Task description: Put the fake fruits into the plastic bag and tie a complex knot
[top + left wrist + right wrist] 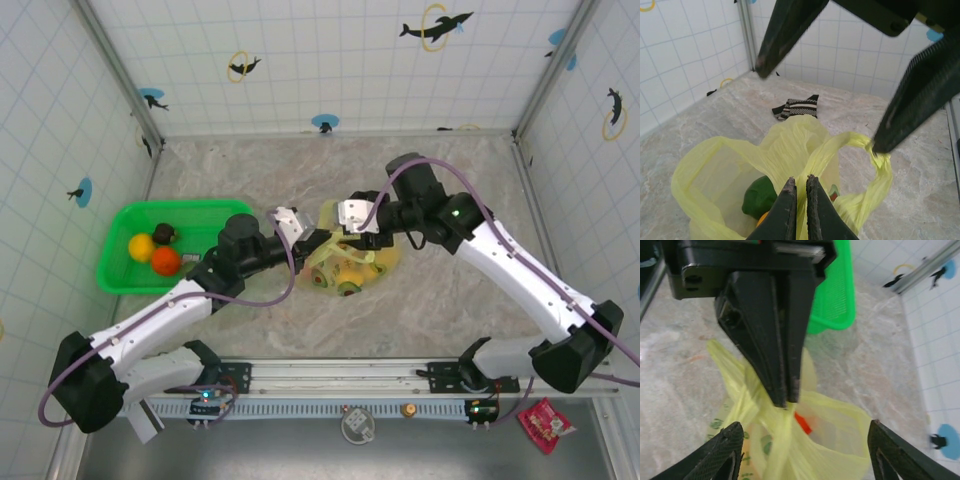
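Pinched shut on a gathered handle of the plastic bag (715,165), the left gripper (801,181) stands above it. Right gripper (820,109) gapes wide over the bag, holding nothing.

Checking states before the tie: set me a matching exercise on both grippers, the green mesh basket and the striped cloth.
1 left gripper
2 right gripper
3 bright green mesh basket
4 black-and-white striped cloth

A open above the pale yellow film bag
B holds three fruits
C shut on the bag's film
D lies on the table, apart from the bag

Pairs: 1-C, 2-A, 3-B, 4-D
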